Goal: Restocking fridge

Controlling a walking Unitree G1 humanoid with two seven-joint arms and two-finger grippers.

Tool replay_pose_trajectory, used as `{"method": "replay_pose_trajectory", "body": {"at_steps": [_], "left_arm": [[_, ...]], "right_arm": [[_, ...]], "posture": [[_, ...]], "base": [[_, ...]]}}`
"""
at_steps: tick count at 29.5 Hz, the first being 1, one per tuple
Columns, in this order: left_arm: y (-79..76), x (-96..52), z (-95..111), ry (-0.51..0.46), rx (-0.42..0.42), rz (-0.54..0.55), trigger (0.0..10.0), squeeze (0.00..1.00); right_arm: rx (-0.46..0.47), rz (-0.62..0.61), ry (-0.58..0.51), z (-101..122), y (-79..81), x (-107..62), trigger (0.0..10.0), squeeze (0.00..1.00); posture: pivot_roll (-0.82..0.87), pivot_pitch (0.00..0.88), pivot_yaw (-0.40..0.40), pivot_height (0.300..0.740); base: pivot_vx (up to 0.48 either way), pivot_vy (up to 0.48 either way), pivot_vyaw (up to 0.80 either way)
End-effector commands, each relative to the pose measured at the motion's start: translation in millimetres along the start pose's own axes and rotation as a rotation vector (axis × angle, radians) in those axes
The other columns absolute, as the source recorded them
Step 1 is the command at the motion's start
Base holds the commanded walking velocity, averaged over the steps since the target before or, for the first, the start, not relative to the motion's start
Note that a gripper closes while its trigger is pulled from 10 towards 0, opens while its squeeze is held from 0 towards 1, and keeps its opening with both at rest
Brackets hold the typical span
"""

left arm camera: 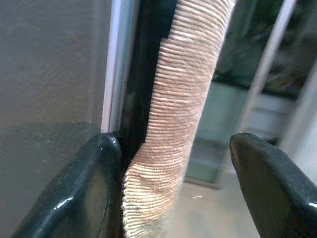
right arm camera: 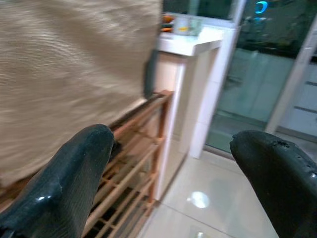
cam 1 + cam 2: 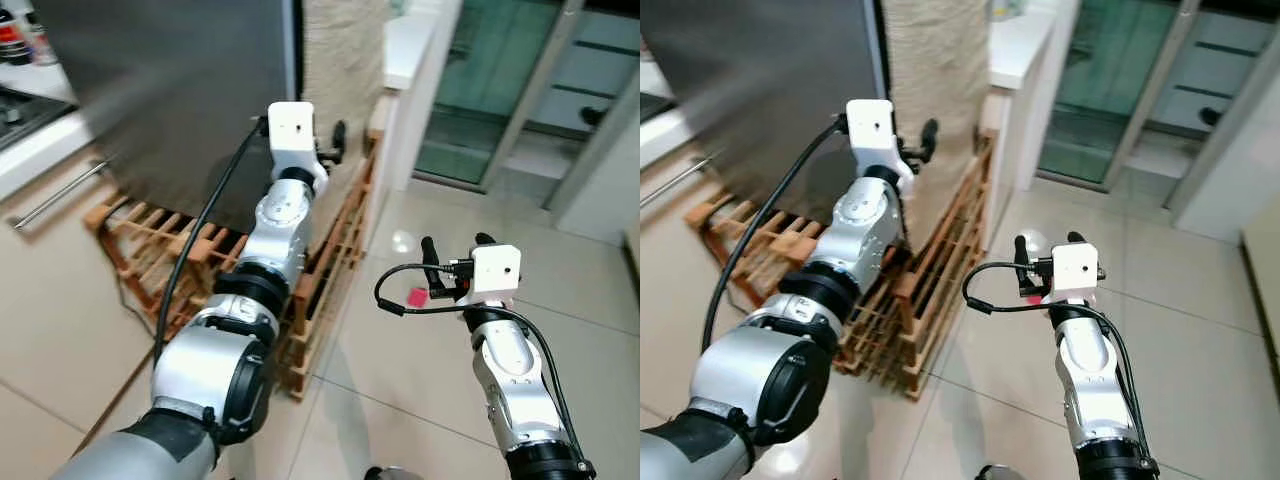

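— Left gripper (image 1: 173, 193) is up at the fridge (image 3: 170, 90), fingers spread, one finger (image 1: 94, 183) against the door's edge by the woven cloth (image 1: 183, 99) hanging beside it.

— And the right gripper (image 3: 455, 265)?

— Well away from the fridge, out over the tiled floor (image 3: 560, 330), fingers apart, nothing in them.

— What's under the fridge?

— Wooden rack (image 3: 330, 260), low against its base.
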State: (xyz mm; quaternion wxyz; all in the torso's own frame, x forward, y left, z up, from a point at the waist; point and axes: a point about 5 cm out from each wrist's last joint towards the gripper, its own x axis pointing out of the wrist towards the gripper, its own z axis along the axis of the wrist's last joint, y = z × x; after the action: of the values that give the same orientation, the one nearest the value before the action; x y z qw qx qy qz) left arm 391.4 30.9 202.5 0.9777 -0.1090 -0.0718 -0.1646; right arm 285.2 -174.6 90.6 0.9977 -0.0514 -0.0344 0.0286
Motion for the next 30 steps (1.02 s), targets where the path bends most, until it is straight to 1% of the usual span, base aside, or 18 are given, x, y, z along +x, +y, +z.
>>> {"method": "replay_pose_trajectory", "body": {"at_steps": [1, 4, 5, 6, 8, 11, 14, 16, 20, 21, 23, 24, 25, 26, 27, 28, 29, 30], "left_arm": [[-70.9, 2.7, 5, -0.016, -0.028, -0.344, 10.0, 0.0], [-114.7, -6.0, 0, 0.025, -0.135, -0.59, 10.0, 0.0], [-114.7, -6.0, 0, 0.025, -0.135, -0.59, 10.0, 0.0], [-122.4, -8.3, -1, 0.034, -0.158, -0.637, 10.0, 0.0], [-138.8, -12.5, 1, 0.041, -0.252, -0.729, 10.0, 0.0], [-158.9, -18.3, 6, 0.03, -0.341, -0.828, 10.0, 0.0], [-160.9, -19.1, 8, 0.023, -0.348, -0.848, 10.0, 0.0], [-147.4, -15.7, 8, 0.009, -0.356, -0.812, 10.0, 0.0], [-84.8, -12.6, 8, -0.049, -0.314, -0.691, 10.0, 0.0], [-84.8, -12.6, 8, -0.049, -0.314, -0.691, 10.0, 0.0], [-22.5, -19.9, 7, -0.074, -0.273, -0.541, 10.0, 0.0], [-3.2, -24.4, 8, -0.08, -0.257, -0.491, 10.0, 0.0], [-3.2, -24.4, 8, -0.08, -0.257, -0.491, 10.0, 0.0], [35.5, -35.8, 15, -0.105, -0.221, -0.366, 10.0, 0.0], [35.5, -35.8, 15, -0.105, -0.221, -0.366, 10.0, 0.0], [58.3, -45.0, 21, -0.127, -0.194, -0.279, 10.0, 0.0], [58.3, -45.0, 21, -0.127, -0.194, -0.279, 10.0, 0.0], [68.8, -49.9, 25, -0.139, -0.178, -0.227, 10.0, 0.0]], "right_arm": [[-0.007, 0.004, -0.014, 5, -1.8, 0.6, 10.0, 0.0], [0.015, -0.003, 0.012, 1, -2.8, -5.7, 10.0, 0.0], [0.015, -0.003, 0.012, 1, -2.8, -5.7, 10.0, 0.0], [0.023, -0.009, 0.02, -1, -3.2, -8.1, 10.0, 0.0], [0.022, -0.005, 0.036, -5, -1.6, -16.0, 10.0, 0.0], [0.016, -0.001, 0.047, -9, 0.1, -21.7, 10.0, 0.0], [0.012, -0.003, 0.044, -7, 0.8, -21.1, 10.0, 0.0], [0.007, 0.001, 0.032, -5, 1.9, -20.9, 10.0, 0.0], [-0.007, -0.017, 0.025, -2, -0.7, -23.1, 10.0, 0.0], [-0.007, -0.017, 0.025, -2, -0.7, -23.1, 10.0, 0.0], [-0.006, -0.016, 0.025, -2, -3.8, -22.6, 10.0, 0.0], [-0.004, -0.013, 0.024, -2, -4.3, -22.1, 10.0, 0.0], [-0.004, -0.013, 0.024, -2, -4.3, -22.1, 10.0, 0.0], [0.008, 0.02, 0.009, 2, -2.4, -16.8, 10.0, 0.0], [0.008, 0.02, 0.009, 2, -2.4, -16.8, 10.0, 0.0], [0.022, 0.06, -0.008, 8, 1.5, -10.9, 10.0, 0.0], [0.022, 0.06, -0.008, 8, 1.5, -10.9, 10.0, 0.0], [0.044, 0.083, -0.014, 11, 4.7, -6.3, 10.0, 0.0]], "posture": [[-0.25, 0.0, 0.024, 0.74], [-0.25, 0.0, 0.022, 0.74], [-0.25, 0.0, 0.022, 0.74], [-0.26, 0.0, 0.023, 0.74], [-0.26, 0.0, 0.023, 0.74], [-0.27, 0.0, 0.038, 0.74], [-0.27, 0.0, 0.041, 0.74], [-0.27, 0.0, 0.04, 0.74], [-0.26, 0.0, 0.042, 0.74], [-0.26, 0.0, 0.042, 0.74], [-0.23, 0.0, 0.034, 0.74], [-0.22, 0.0, 0.032, 0.74], [-0.22, 0.0, 0.032, 0.74], [-0.19, 0.0, 0.019, 0.74], [-0.19, 0.0, 0.019, 0.74], [-0.17, 0.0, 0.012, 0.74], [-0.17, 0.0, 0.012, 0.74], [-0.16, 0.0, 0.007, 0.74]], "base": [[0.0, 0.0, 0.0], [0.0, 0.0, 0.0], [0.0, 0.0, 0.0], [0.0, 0.0, 0.0], [0.0, 0.0, 0.0], [0.0, 0.0, 0.0], [0.0, 0.0, 0.0], [0.0, 0.0, 0.0], [0.0, 0.0, 0.0], [0.0, 0.0, 0.0], [0.0, 0.0, 0.0], [0.0, 0.0, 0.0], [0.0, 0.0, 0.0], [0.0, 0.0, 0.0], [0.0, 0.0, 0.0], [0.0, 0.0, 0.0], [0.0, 0.0, 0.0], [0.0, 0.0, 0.0]]}}
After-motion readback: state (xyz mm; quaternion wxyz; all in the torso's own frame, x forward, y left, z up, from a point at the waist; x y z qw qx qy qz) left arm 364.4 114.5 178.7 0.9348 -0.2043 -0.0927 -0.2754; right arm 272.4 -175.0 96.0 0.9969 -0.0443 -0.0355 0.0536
